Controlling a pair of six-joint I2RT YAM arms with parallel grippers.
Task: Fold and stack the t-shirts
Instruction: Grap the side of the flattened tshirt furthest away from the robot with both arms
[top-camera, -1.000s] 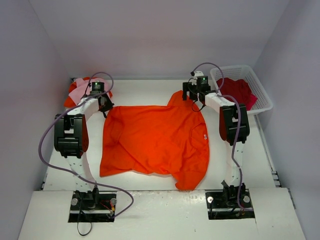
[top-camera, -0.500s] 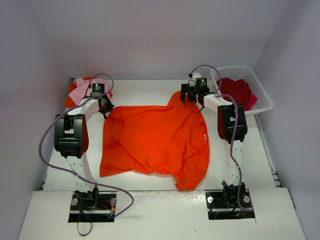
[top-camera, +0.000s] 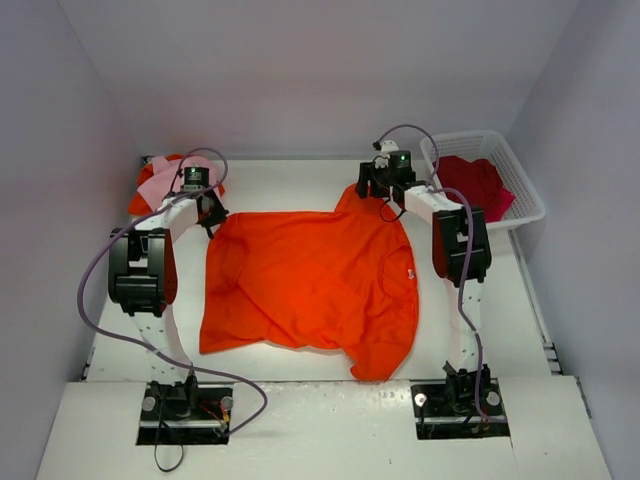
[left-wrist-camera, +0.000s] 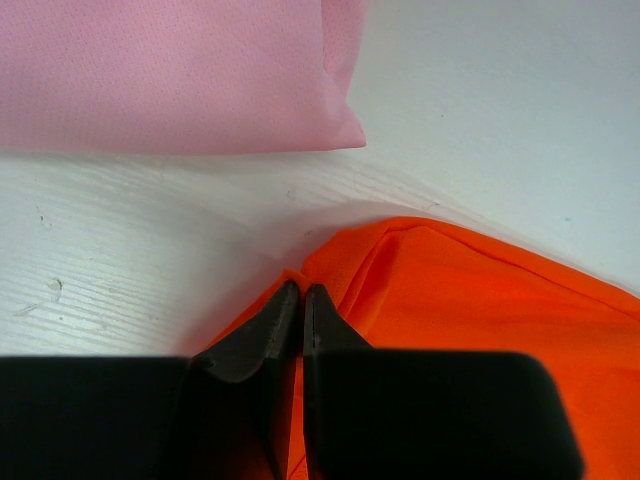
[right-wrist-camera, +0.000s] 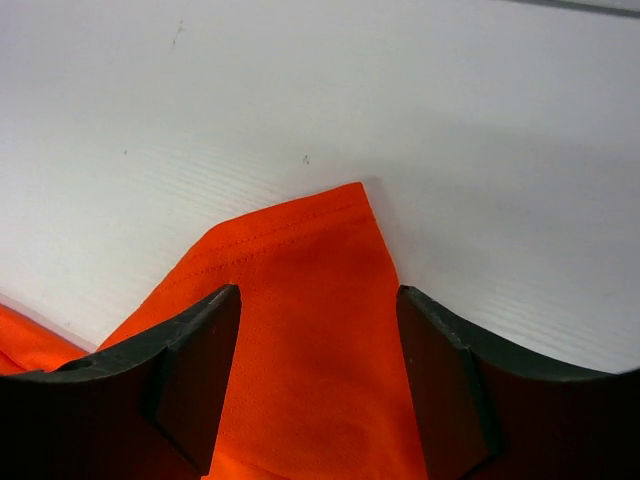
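Wrinkled orange t-shirt (top-camera: 310, 285); its stitched hem, perhaps sleeve, between right fingers (right-wrist-camera: 195, 380).

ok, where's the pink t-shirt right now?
Far-left corner of the table in the top view: the pink t-shirt lies just beyond the left fingers, which are shut on the orange t-shirt's corner.

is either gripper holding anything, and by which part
Left gripper pinches the orange t-shirt by its far left corner. Right gripper straddles another corner, jaws open, holding nothing.
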